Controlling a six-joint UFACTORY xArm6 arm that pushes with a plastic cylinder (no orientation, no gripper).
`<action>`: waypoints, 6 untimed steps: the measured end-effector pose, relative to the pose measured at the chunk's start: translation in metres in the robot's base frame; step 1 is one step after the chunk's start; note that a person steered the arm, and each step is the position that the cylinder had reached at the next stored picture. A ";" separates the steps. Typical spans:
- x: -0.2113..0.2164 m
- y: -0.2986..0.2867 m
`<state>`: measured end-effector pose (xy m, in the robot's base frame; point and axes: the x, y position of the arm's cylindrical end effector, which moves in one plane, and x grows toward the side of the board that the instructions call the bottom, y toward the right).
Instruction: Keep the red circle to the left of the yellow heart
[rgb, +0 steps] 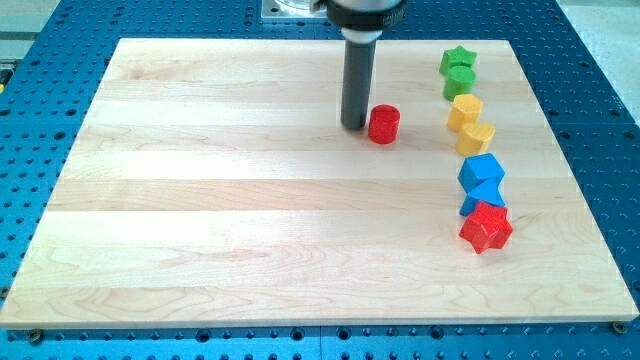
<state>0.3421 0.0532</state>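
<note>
The red circle (384, 125), a short red cylinder, stands on the wooden board, right of centre and near the view's top. The yellow heart (477, 138) lies to its right, with bare board between them. My tip (354, 125) rests on the board just left of the red circle, touching or almost touching its left side. The dark rod rises straight up from the tip to the view's top edge.
A column of blocks runs down the board's right side: green star (458, 59), green block (460, 82), yellow hexagon (465, 109), the heart, two blue blocks (481, 173) (479, 199), red star (486, 228). The board (250, 230) lies on a blue perforated table.
</note>
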 end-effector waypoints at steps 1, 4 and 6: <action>-0.026 0.009; 0.013 0.042; 0.098 0.021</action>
